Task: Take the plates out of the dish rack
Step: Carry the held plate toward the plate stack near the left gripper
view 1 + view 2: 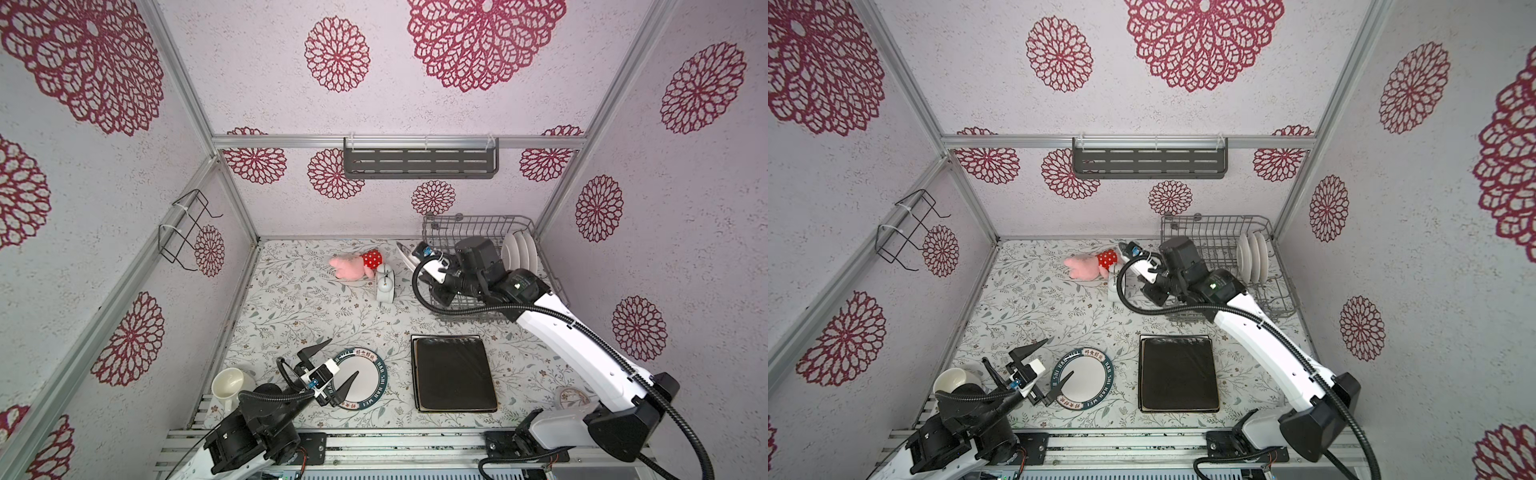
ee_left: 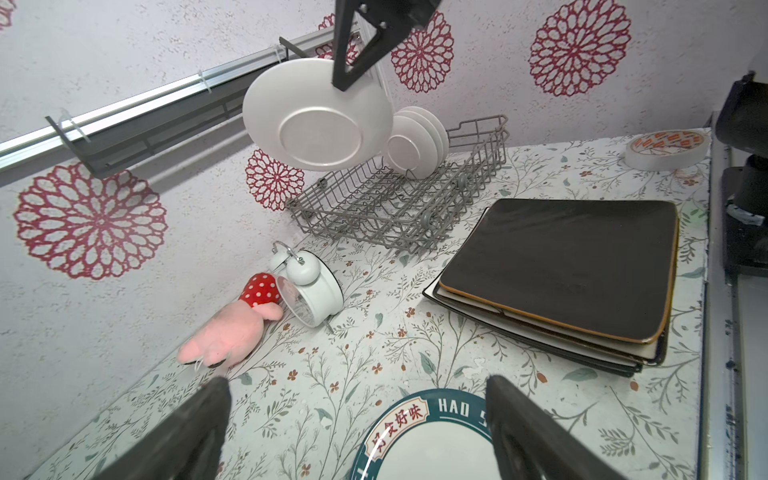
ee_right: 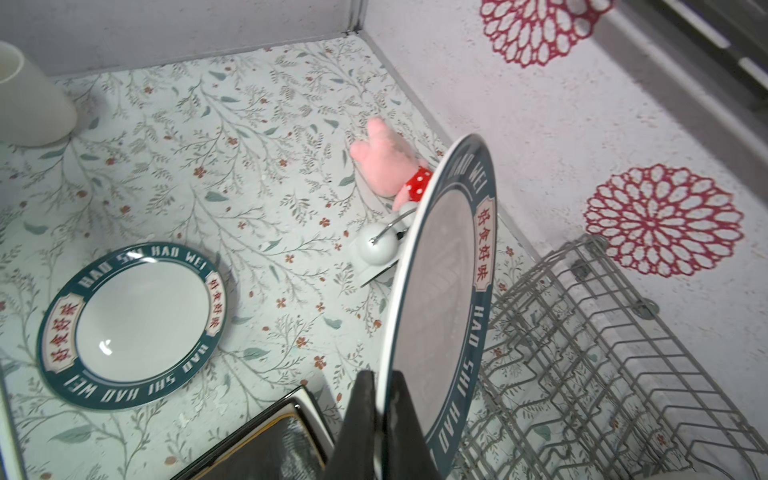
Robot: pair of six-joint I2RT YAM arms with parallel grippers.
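Clamped edge-on in the right gripper (image 3: pixel 380 399), a round plate (image 3: pixel 442 291) hangs tilted above the table, just beside the rack (image 1: pixel 478 232), where three white plates (image 1: pixel 517 253) stand in the tines. Carry it low over the clock (image 1: pixel 384 282), level it, and lay it on the matching plate (image 1: pixel 359 376) near the square stack (image 1: pixel 455 374). Left gripper (image 1: pixel 332 365) hovers there, jaws wide apart, and should clear off.

in a top view the right arm (image 1: pixel 552 328) covers much of the rack (image 1: pixel 478 232) and nearly all of the tape roll (image 1: pixel 571 397). the left arm (image 1: pixel 266 407) hides part of the mug (image 1: pixel 227 384). right wrist view cuts off the stack (image 3: pixel 266 444).
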